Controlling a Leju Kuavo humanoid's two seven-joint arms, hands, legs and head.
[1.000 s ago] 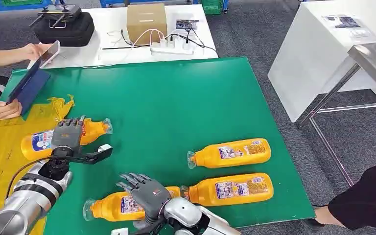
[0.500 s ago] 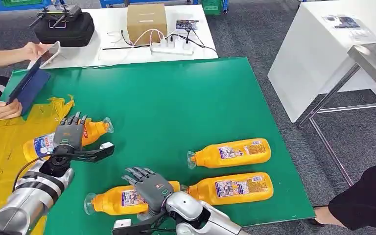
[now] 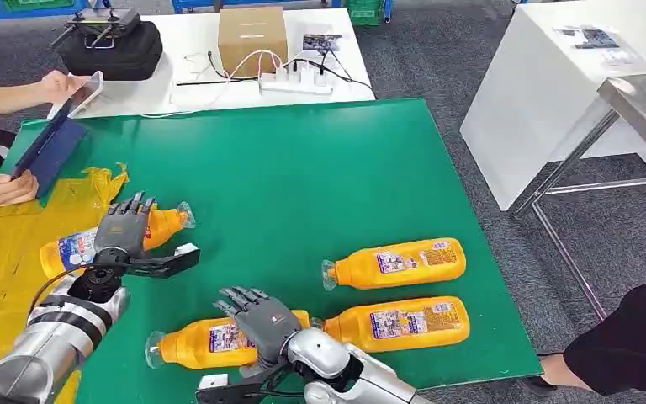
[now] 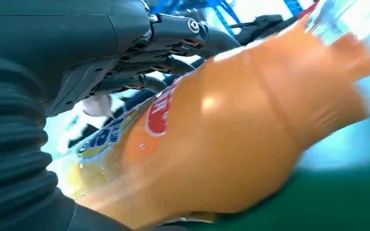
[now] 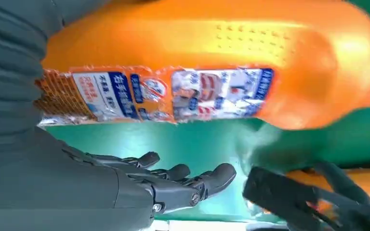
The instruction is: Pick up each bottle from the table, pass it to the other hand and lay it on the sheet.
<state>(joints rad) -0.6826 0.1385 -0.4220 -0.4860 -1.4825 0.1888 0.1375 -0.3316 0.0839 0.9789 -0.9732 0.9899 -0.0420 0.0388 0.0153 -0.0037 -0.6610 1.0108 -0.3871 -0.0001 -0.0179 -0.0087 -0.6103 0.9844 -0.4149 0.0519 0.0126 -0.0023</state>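
Note:
Several orange bottles lie on the green table (image 3: pixel 303 177). One bottle (image 3: pixel 71 248) rests partly on the yellow sheet (image 3: pixel 0 269), its neck out over the green. My left hand (image 3: pixel 122 229) hovers over its shoulder with fingers spread and thumb out; up close the bottle (image 4: pixel 221 144) lies just under the fingers (image 4: pixel 173 29). My right hand (image 3: pixel 262 318) is spread above a second bottle (image 3: pixel 189 345) near the front edge; the right wrist view shows that bottle (image 5: pixel 197 48) apart from the fingers (image 5: pixel 183 185). Two more bottles (image 3: pixel 395 263) (image 3: pixel 399 324) lie to the right.
A person's hands (image 3: pixel 0 187) hold a tablet (image 3: pixel 50 147) at the table's left edge. Behind stands a white table with a cardboard box (image 3: pixel 252 38), a black case (image 3: pixel 109 46) and a power strip (image 3: pixel 294 82). Another white table (image 3: pixel 547 109) and a person (image 3: pixel 631 345) are on the right.
My right hand has slid a little to the right over the near bottle. My left hand has shifted slightly right over the bottle on the sheet.

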